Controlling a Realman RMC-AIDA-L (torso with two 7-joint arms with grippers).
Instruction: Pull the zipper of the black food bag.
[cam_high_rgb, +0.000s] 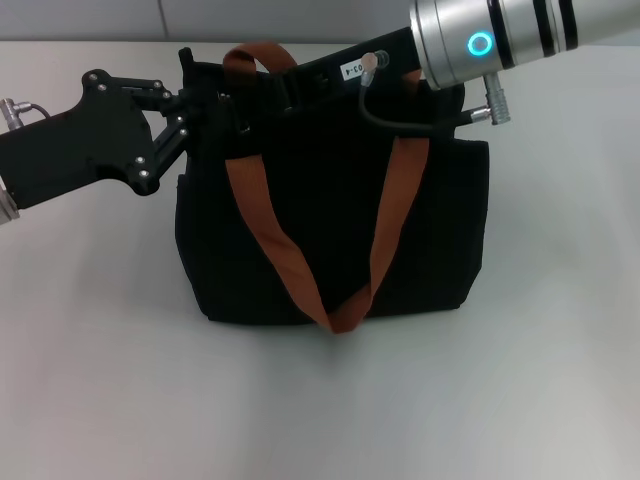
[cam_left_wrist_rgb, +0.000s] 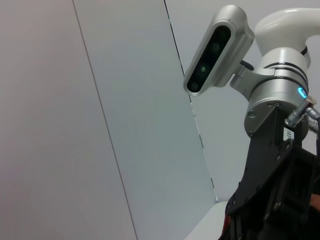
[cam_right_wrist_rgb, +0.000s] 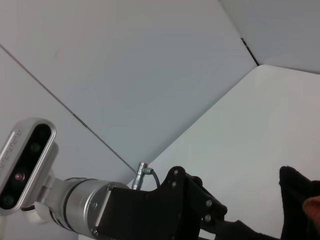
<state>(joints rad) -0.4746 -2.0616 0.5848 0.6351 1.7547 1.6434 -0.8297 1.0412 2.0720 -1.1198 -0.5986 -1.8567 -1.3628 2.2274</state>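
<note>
Rust-orange straps drape down the front of the black food bag standing on the white table, while the left gripper pinches the bag's top left corner and the right gripper, finger state indiscernible, reaches over its top edge.

- Lighting even, bright, diffuse from overhead.
- Soft shadow under the black food bag on the table.
- Bag fabric underexposed, detail lost.
- Glare on right arm's metal collar.

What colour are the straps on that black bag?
Rust-orange straps on the black food bag, clearest in the head view.
</note>
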